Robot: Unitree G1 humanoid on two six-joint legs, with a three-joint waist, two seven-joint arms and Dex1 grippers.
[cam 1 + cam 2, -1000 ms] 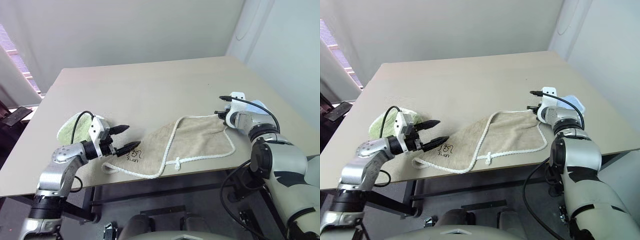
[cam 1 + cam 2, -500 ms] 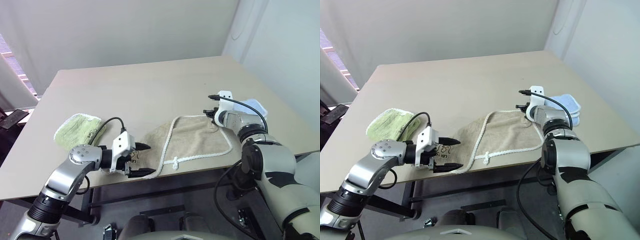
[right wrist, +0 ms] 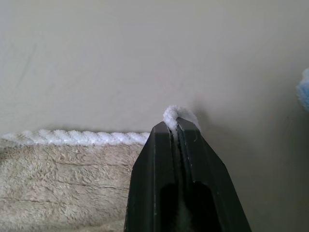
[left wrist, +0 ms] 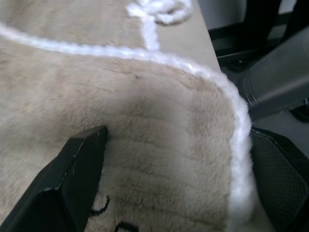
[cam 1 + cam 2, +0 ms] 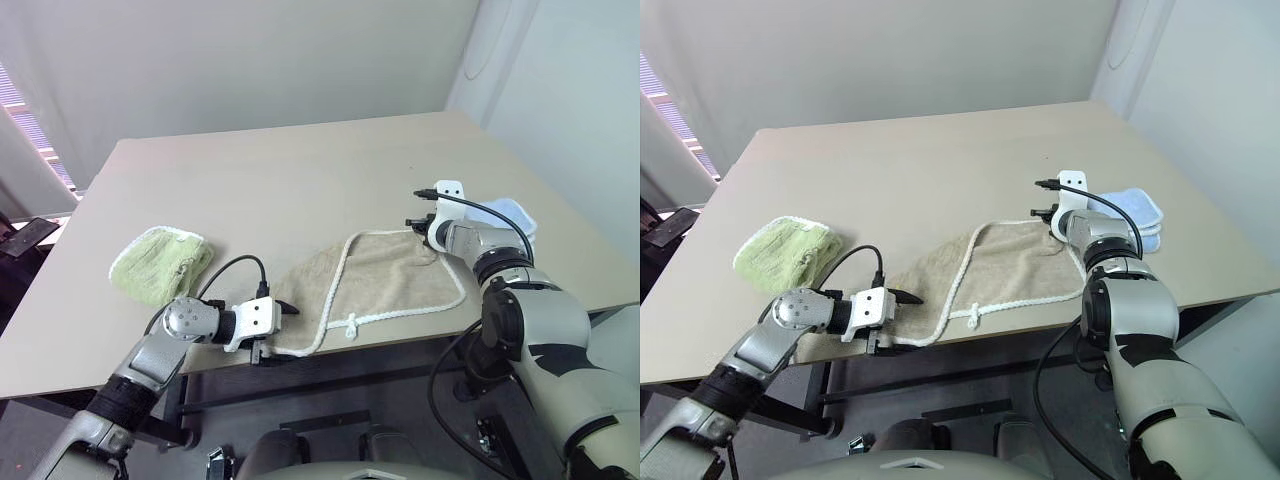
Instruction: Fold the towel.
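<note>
The right gripper (image 3: 175, 126) is pinching the towel (image 5: 385, 280) by its far corner cord. The left gripper (image 5: 892, 318), jaws wide and empty, is straddling the towel's near corner at the desk (image 5: 300, 180) edge. It should close squarely on that corner before lifting.

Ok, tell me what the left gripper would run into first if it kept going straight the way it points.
Most likely the beige terry towel with white corded edging itself. The open left gripper straddles its near corner at the wooden table edge, one finger over the pile, so the cloth lies directly ahead.
</note>
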